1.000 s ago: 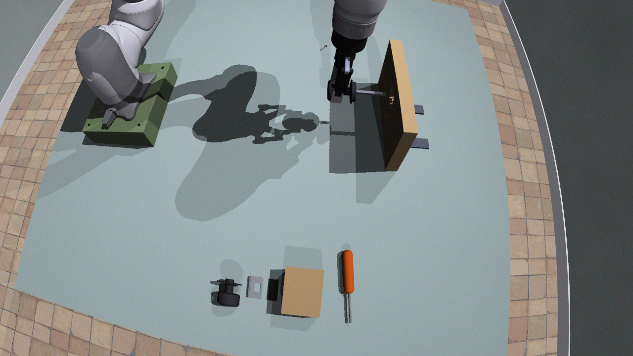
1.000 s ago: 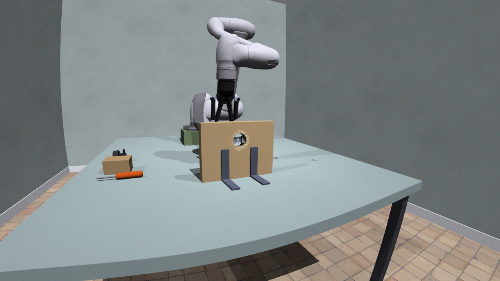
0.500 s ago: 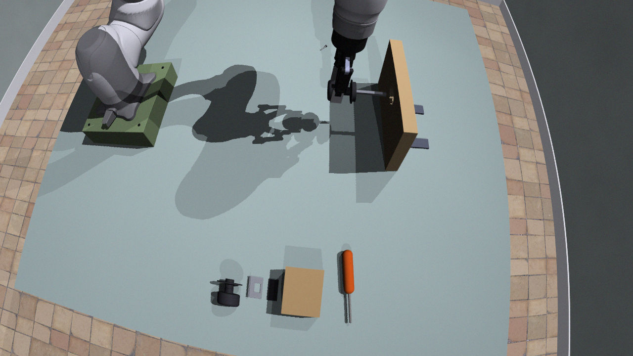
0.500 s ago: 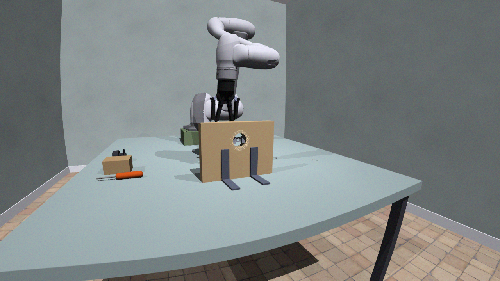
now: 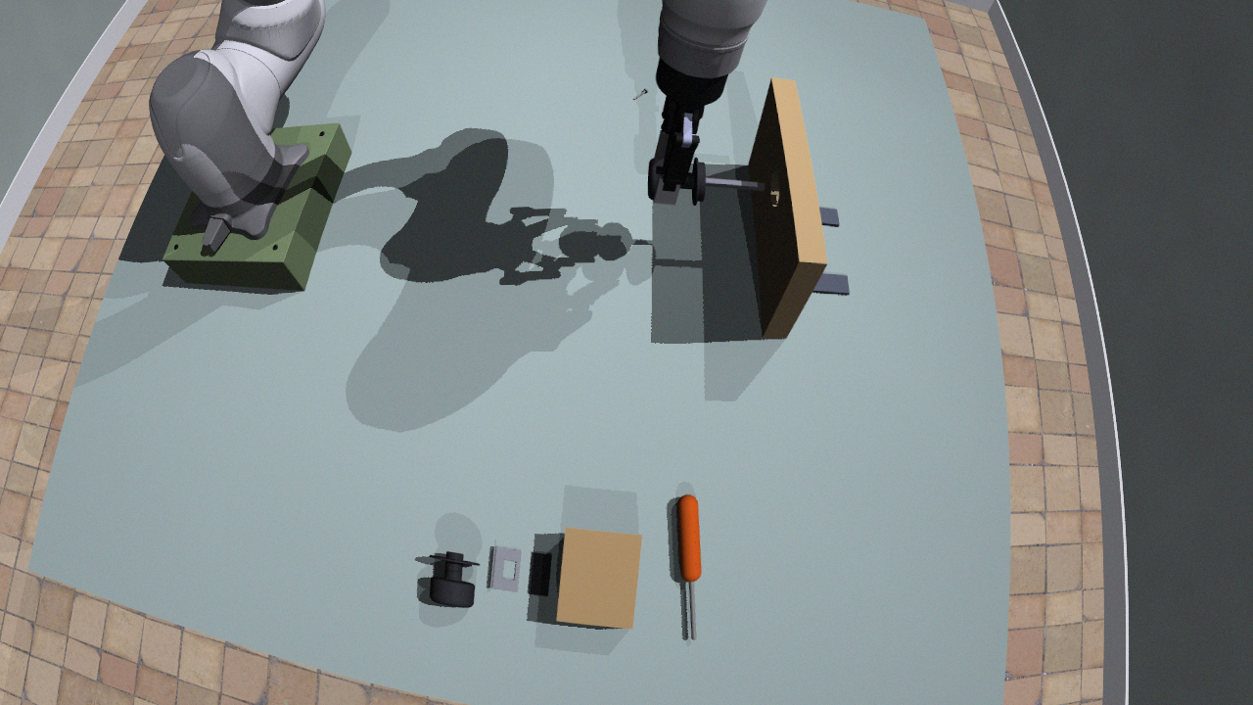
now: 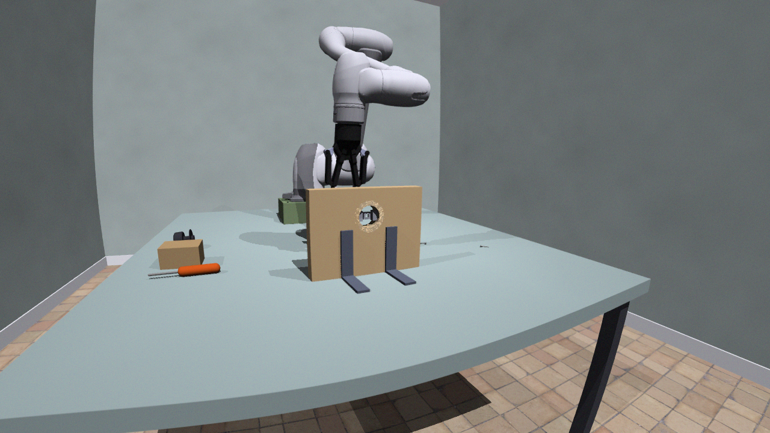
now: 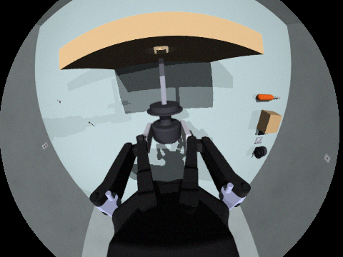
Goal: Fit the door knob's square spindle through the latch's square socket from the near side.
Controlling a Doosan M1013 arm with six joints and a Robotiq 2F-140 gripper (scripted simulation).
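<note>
My gripper (image 5: 668,179) (image 7: 166,127) is shut on the dark door knob (image 5: 681,186) (image 7: 165,130). It holds the knob level on the side of the upright wooden board (image 5: 793,158) (image 6: 333,237) (image 7: 119,38) that faces the robot. The knob's round plate (image 5: 698,181) (image 7: 165,110) stands well off the wood. Its grey spindle (image 5: 734,183) (image 7: 163,82) reaches to the latch's socket (image 5: 774,198) (image 7: 161,50) (image 6: 368,216), with the tip at or just inside it. In the exterior view the fingers are mostly hidden behind the board.
The board stands on two dark brackets (image 6: 352,269) (image 5: 834,282). Near the table's front lie a second knob (image 5: 449,579), a small metal plate (image 5: 504,568), a wooden block with a latch (image 5: 597,579) and an orange screwdriver (image 5: 688,539). The arm's green base (image 5: 262,218) is at the left.
</note>
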